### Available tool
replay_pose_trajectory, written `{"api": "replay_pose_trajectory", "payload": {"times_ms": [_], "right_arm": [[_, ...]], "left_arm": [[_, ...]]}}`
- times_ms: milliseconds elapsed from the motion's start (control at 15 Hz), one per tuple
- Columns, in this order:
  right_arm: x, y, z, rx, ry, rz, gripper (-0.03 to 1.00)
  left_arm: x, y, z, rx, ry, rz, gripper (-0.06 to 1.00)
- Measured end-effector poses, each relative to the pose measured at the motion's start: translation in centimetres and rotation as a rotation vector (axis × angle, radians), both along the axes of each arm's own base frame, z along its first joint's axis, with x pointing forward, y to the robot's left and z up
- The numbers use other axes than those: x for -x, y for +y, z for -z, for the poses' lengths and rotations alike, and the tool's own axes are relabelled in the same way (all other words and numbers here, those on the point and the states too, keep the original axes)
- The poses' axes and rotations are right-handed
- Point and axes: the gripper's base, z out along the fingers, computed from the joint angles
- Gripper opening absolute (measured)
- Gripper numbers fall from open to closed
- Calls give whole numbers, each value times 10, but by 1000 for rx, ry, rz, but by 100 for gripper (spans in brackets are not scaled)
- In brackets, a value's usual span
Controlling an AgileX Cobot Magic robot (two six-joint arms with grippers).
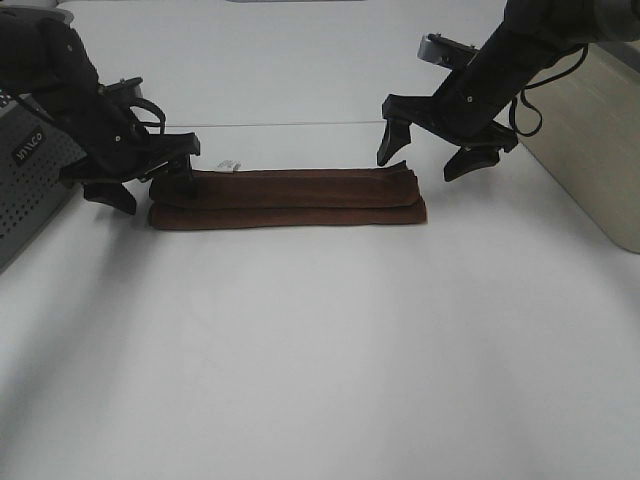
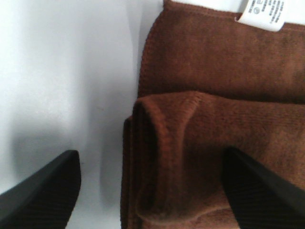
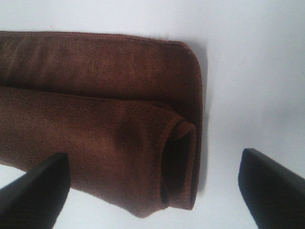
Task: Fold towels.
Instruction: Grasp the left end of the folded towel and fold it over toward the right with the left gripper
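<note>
The dark reddish-brown towel (image 1: 288, 198) lies on the white table, folded lengthwise into a long narrow strip. Its white tag (image 1: 228, 165) sticks out at the far left edge. My left gripper (image 1: 145, 182) is open at the towel's left end, one finger over the cloth and one over the table. The left wrist view shows the towel's rolled fold (image 2: 190, 157), the tag (image 2: 264, 14) and the open gripper (image 2: 150, 160). My right gripper (image 1: 430, 152) is open and empty, just above the towel's right end. In the right wrist view the gripper (image 3: 153, 160) straddles the towel's folded end (image 3: 109, 129).
A grey perforated box (image 1: 25, 185) stands at the left table edge behind the left arm. A beige box (image 1: 590, 140) stands at the right behind the right arm. The white table (image 1: 320, 360) stretches toward the front.
</note>
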Motion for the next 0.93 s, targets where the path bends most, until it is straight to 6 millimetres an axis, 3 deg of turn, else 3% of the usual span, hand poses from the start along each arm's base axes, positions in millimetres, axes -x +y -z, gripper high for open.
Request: {"api": "replay_pose_trajectory", "payload": {"times_ms": [200,467,600,800,933], "right_arm": [[0,0,0,1,2,0,89],[1,0,0,-1,7,3,89],[3,0,1,-4,33,2,89],[6,0,-14,-13,25,0,89],[10,0,-36,-24,-6,-5,89]], "left_arm": [[-2,-1,7,10,7,-9,67],[-4,-3,11,19,-3,-16,23],[-4,-3,11,20,-9,-11,8],[-5,-2,4,-13,6,28,7],[-9,2,-16,-85,34,65,7]]}}
